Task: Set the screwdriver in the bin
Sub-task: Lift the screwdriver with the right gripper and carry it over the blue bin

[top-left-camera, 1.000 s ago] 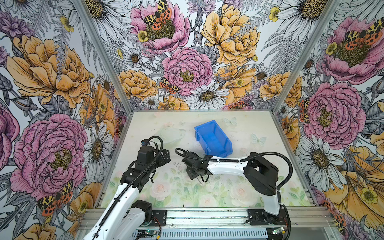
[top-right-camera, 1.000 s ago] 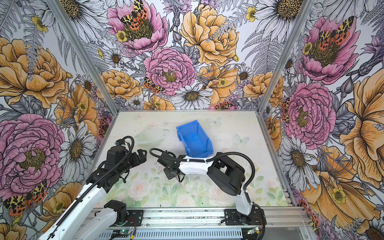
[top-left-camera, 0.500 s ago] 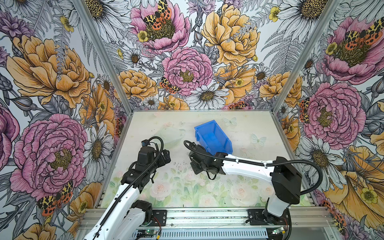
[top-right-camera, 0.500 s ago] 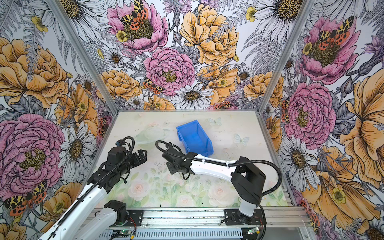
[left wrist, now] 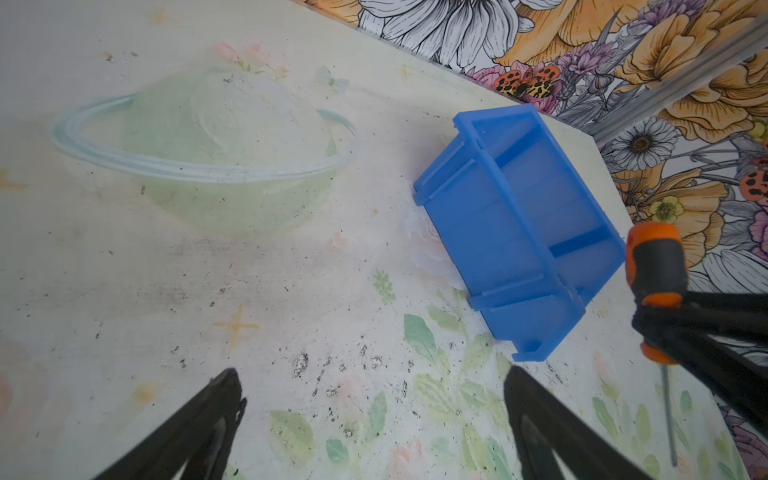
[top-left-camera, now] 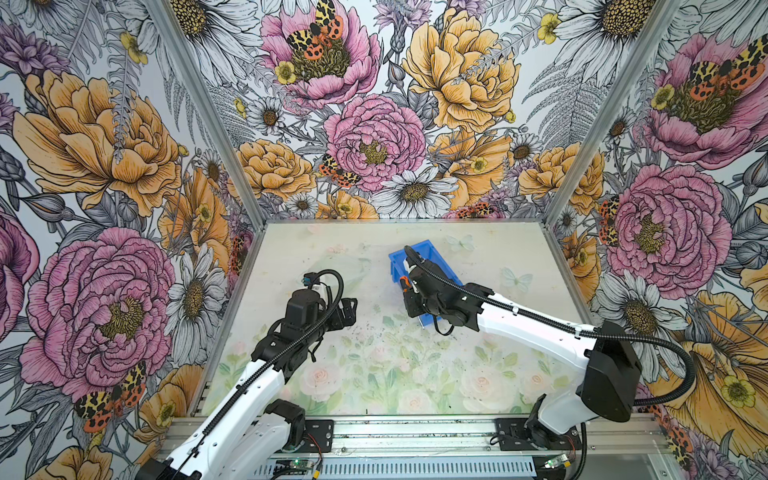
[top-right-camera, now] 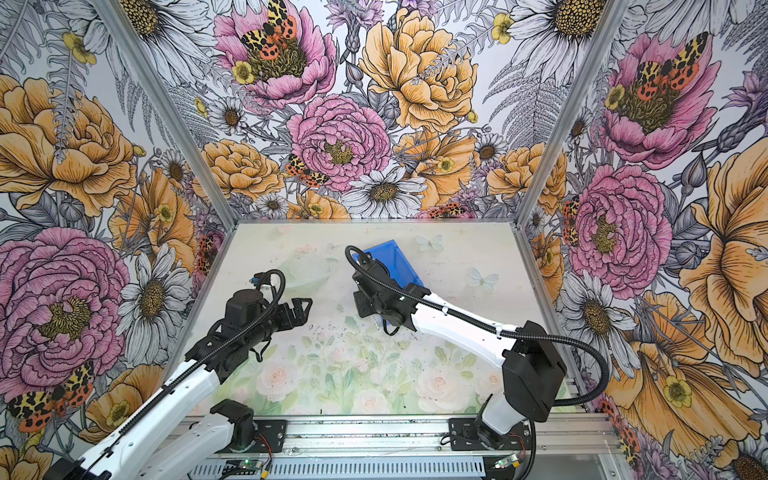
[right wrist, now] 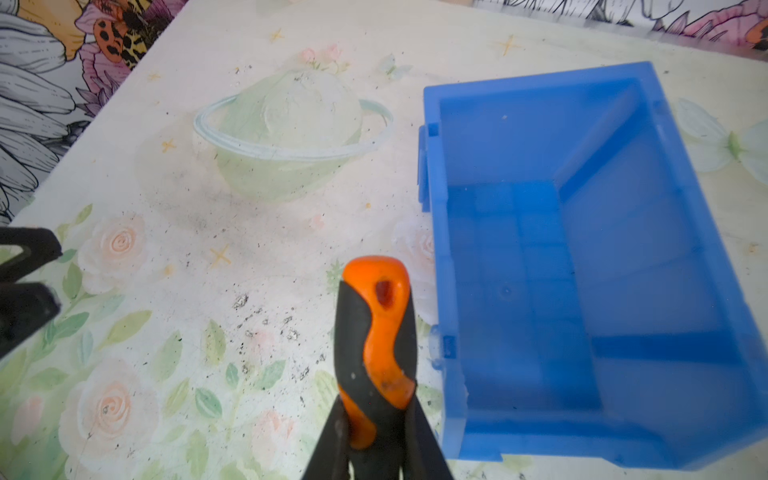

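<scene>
Right gripper point(right wrist: 376, 419): fingers clenched on the orange-and-black handle of the screwdriver point(right wrist: 374, 332). The left wrist view shows it held upright, with the shaft pointing down at the worktop point(right wrist: 249, 232).

Screwdriver position: just beside the long wall of the bin point(right wrist: 434, 232), not yet inside.

Bin: toward the worktop's back edge, about mid-width.

Left gripper point(left wrist: 374, 399): fingers spread, holding nothing, well apart from the bin, toward the worktop's left edge.
</scene>
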